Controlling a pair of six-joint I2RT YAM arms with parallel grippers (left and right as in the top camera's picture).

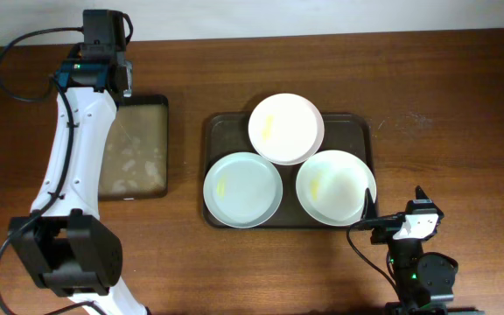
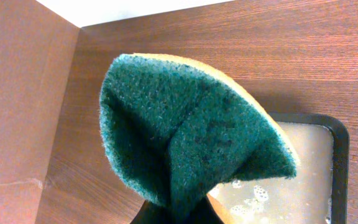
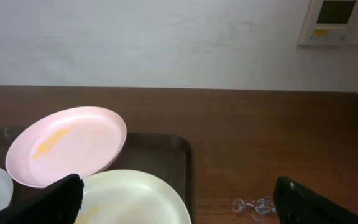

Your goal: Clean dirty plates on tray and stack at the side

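Note:
Three white plates lie on the dark brown tray (image 1: pixel 357 122): a back plate (image 1: pixel 285 128) resting on the other two, a front left plate (image 1: pixel 242 189) and a front right plate (image 1: pixel 335 186), each with a faint yellow smear. My left gripper (image 1: pixel 110 77) is shut on a folded green sponge (image 2: pixel 191 137), above the far end of the narrow black tray (image 1: pixel 134 147). My right gripper (image 1: pixel 396 219) is open and empty at the brown tray's front right corner. In the right wrist view the back plate (image 3: pixel 64 146) and the front right plate (image 3: pixel 135 199) show.
The narrow black tray holds soapy water (image 2: pixel 291 180). A few water drops (image 3: pixel 253 205) lie on the table right of the brown tray. The left arm (image 1: pixel 73 166) stretches along the table's left side.

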